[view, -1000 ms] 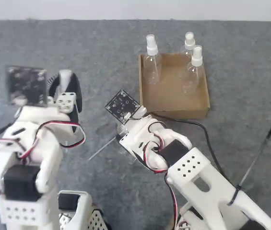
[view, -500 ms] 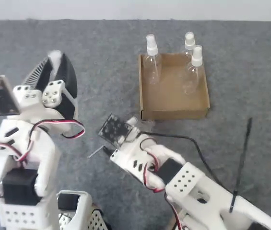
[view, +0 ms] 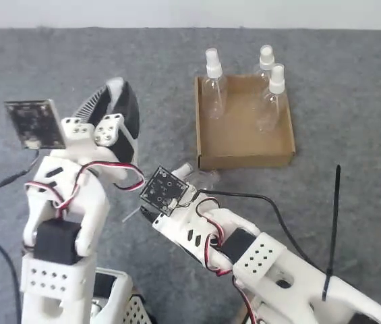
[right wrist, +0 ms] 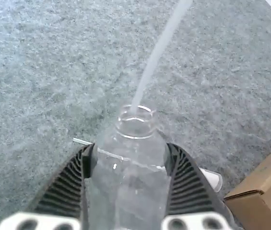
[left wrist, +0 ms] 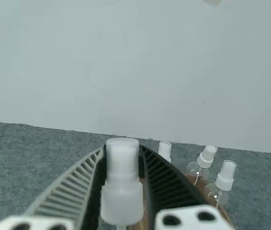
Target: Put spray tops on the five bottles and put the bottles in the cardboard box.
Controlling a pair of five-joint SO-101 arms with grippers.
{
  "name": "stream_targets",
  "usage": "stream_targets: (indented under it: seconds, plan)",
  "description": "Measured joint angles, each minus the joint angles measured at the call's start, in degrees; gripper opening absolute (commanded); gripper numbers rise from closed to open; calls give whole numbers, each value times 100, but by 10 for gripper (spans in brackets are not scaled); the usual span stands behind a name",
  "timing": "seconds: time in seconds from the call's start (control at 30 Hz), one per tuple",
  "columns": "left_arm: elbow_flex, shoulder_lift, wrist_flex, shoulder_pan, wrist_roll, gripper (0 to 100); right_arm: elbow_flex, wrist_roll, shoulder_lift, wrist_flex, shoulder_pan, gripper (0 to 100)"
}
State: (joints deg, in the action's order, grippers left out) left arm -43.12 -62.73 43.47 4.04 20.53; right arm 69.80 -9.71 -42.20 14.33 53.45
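Grey felt-covered table point(view: 352, 88), pale wall behind.

High view: brown cardboard box point(view: 241, 138) held three capped clear bottles point(view: 214, 84). Left gripper point(view: 114, 88) had swung nearer the box.

Left wrist view: fingers clamped on white spray top point(left wrist: 122, 184).

Right wrist view: right gripper point(right wrist: 130, 151) clasped uncapped clear plastic bottle point(right wrist: 135, 122) near the box's corner. Thin dip tube point(right wrist: 159, 48) met its neck, so a fourth capping was probably beginning.

Grey felt-like carpet point(view: 352, 135) covers table; plain pale wall point(left wrist: 135, 62) behind, evenly lit.
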Motion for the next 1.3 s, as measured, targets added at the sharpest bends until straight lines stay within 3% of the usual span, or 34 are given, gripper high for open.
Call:
stream_targets:
  seconds: [0.6,1.3]
  plan:
    - [-519,0,-580,44,26,10,70,0,-18,0,0,7]
    - [-721,0,-633,-255,-352,10,70,0,-18,0,0,7]
